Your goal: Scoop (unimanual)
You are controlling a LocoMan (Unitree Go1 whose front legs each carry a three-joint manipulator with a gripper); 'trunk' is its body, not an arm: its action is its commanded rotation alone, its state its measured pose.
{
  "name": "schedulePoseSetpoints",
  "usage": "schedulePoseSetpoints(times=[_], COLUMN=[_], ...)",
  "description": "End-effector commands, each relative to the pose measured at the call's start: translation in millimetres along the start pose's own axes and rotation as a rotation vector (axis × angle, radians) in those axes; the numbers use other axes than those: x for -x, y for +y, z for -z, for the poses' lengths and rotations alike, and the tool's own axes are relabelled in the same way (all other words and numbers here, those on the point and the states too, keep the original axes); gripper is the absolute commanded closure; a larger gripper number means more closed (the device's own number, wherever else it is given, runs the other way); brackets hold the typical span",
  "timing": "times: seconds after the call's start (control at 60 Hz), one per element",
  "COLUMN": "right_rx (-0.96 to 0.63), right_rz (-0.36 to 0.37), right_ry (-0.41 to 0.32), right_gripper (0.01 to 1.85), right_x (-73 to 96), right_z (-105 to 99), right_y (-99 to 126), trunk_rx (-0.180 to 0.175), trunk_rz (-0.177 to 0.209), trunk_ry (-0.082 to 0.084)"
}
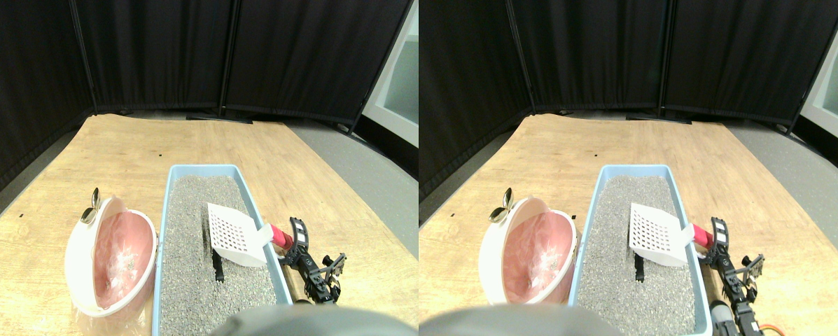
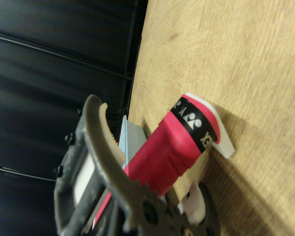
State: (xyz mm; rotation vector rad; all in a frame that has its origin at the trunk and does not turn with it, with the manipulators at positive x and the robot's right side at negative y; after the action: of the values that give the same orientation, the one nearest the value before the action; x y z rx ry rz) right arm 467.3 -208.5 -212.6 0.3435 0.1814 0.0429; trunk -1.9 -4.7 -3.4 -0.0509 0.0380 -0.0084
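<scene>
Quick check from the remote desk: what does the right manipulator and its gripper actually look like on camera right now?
The right manipulator is a dark, skeletal assembly of black brackets with a small white patch near its upper end. In the wrist view the gripper shows a curved, open-frame jaw in dark grey-olive with a toothed inner edge, black screws and pivot bolts, and a white insert inside the frame.

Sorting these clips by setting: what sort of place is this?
Likely a lab test area: black curtain panels close off a wooden tabletop, where a litter box and pink bin are staged.
</scene>
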Motion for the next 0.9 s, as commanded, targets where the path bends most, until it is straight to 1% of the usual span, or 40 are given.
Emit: schedulePoseSetpoints(times=[0.017,0.117,0.183,0.35,0.433,0.467,0.483,0.717,0.8,0.833,0.85,0.867,0.9], right_rx=[-0.010,0.004,0.006,0.012,0.009,0.010,0.009,0.022,0.033,0.036,0.036,0.037,0.039], right_rz=[-0.010,-0.009,-0.005,-0.006,-0.012,-0.008,-0.008,0.009,0.027,0.037,0.037,0.034,0.038], right_ry=[-0.034,-0.032,-0.023,-0.015,-0.013,-0.013,-0.013,-0.002,-0.001,0.002,0.002,0.002,0.004], right_gripper=[0.97,0.96,0.97,0.98,0.99,1.00,1.00,1.03,1.12,1.19,1.19,1.25,1.32], right_x=[-1.2,-2.7,-4.4,-9.0,-11.0,-13.1,-13.6,-25.6,-27.8,-28.1,-28.1,-28.7,-29.1], right_z=[-1.7,-1.4,-1.9,-3.5,-3.7,-3.4,-3.4,-5.8,-6.1,-6.2,-6.2,-5.9,-5.4], right_y=[2.7,4.6,6.3,7.8,8.2,8.4,8.4,10.4,10.7,11.2,11.2,10.8,10.5], trunk_rx=[0.022,0.025,0.025,0.027,0.027,0.027,0.026,0.025,0.026,0.026,0.026,0.026,0.026], trunk_rz=[-0.015,-0.019,-0.020,-0.020,-0.021,-0.021,-0.021,-0.021,-0.021,-0.021,-0.021,-0.021,-0.021], trunk_ry=[0.010,0.006,0.001,-0.005,-0.004,-0.004,-0.006,-0.008,-0.007,-0.007,-0.007,-0.007,-0.007])
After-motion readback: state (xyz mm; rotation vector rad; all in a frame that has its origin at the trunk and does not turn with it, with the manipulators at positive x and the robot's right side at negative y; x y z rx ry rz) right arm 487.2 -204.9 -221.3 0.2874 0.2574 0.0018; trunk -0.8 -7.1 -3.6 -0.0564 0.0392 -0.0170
